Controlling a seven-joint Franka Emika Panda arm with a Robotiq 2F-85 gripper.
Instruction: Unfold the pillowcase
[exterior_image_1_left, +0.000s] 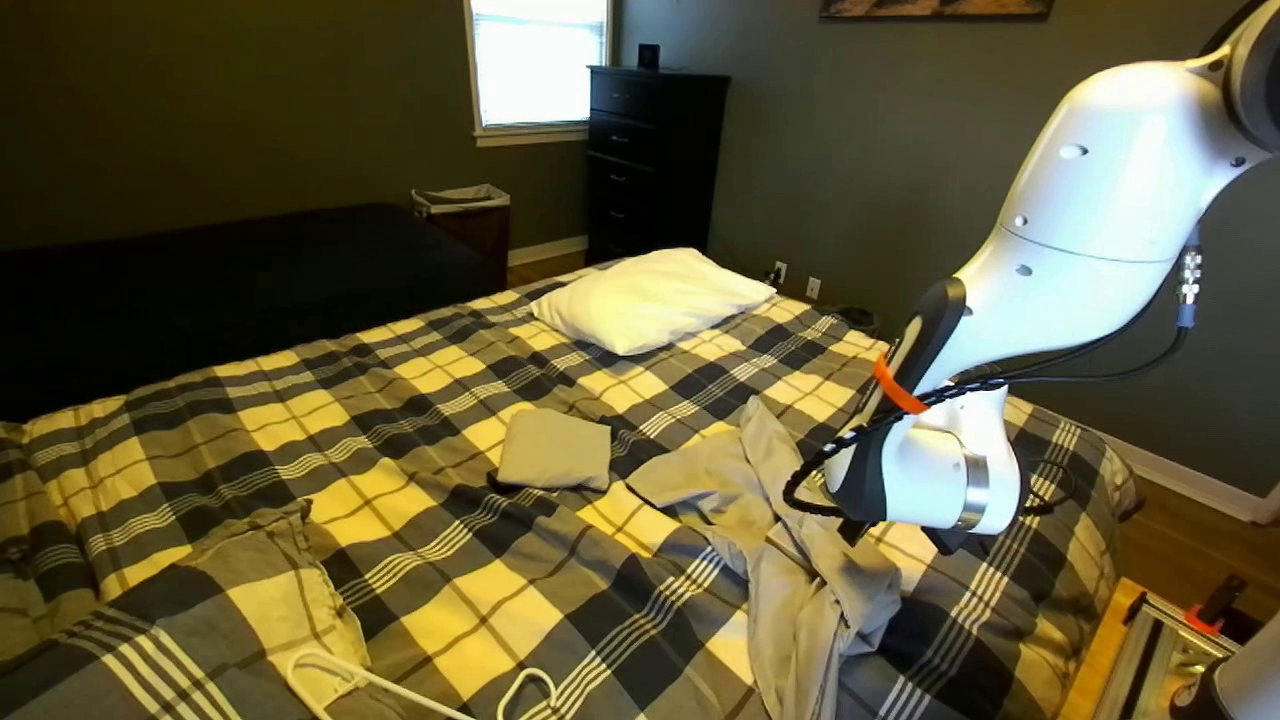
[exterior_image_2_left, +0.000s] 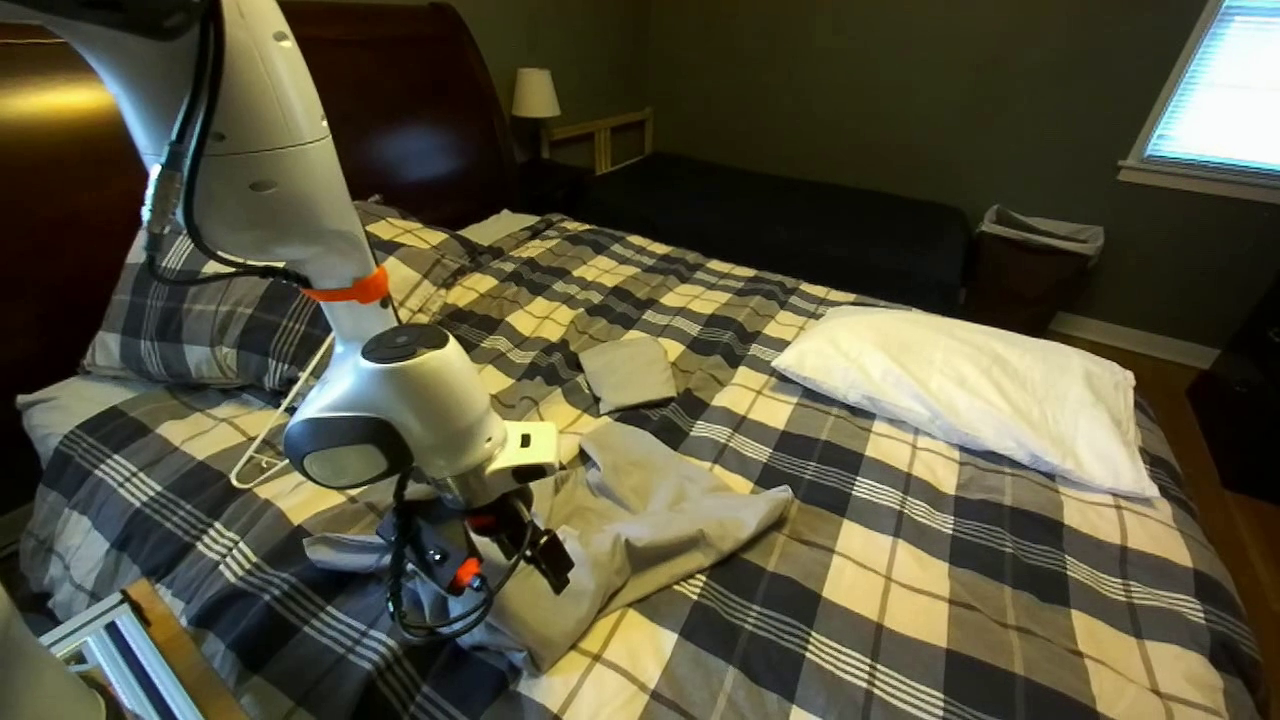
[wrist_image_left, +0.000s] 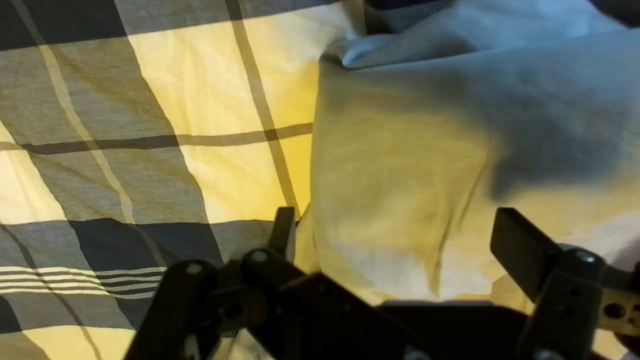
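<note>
The gripper (wrist_image_left: 394, 216) gapes, holding nothing; the pillowcase (wrist_image_left: 550, 125) lies beneath it, spreading across the wrist view's right half, its left edge running up-frame just inside the frame-left jaw.

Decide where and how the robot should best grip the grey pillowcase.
Probably pinch the pillowcase by its left edge in the wrist view, from above: it lies crumpled on the plaid bedding, and that edge appears between the fingertips of the open gripper.
</note>
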